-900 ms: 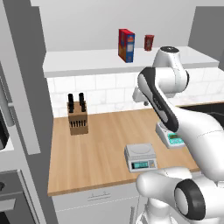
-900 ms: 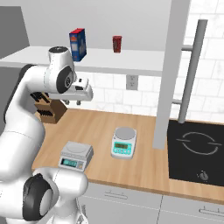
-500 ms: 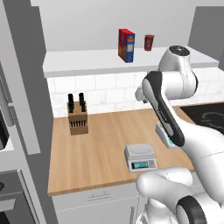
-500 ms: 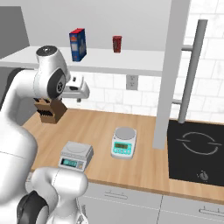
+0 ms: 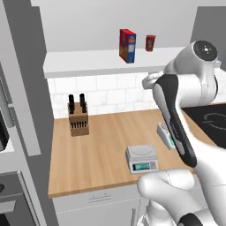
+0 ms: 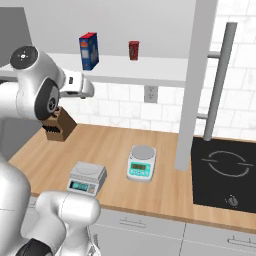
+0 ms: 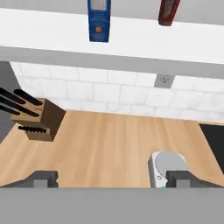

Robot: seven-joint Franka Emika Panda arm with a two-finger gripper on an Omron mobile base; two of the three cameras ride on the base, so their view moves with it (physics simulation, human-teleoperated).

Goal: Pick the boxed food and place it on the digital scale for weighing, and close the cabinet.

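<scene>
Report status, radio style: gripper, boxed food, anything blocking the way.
Gripper open, empty, below shelf level. Boxed food upright on cabinet shelf, small red can beside it, apart. Digital scale platform bare. Nothing blocking.

shelf [image 5: 101, 62]: box [image 5: 127, 45] left of can [image 5: 150, 43] | counter [image 5: 106, 145]: knife block [image 5: 78, 119] at back left, flat scale [image 5: 141, 158] near front edge, round-pan scale [image 6: 141, 162] to its right | stove [image 6: 225, 172] at far right
</scene>
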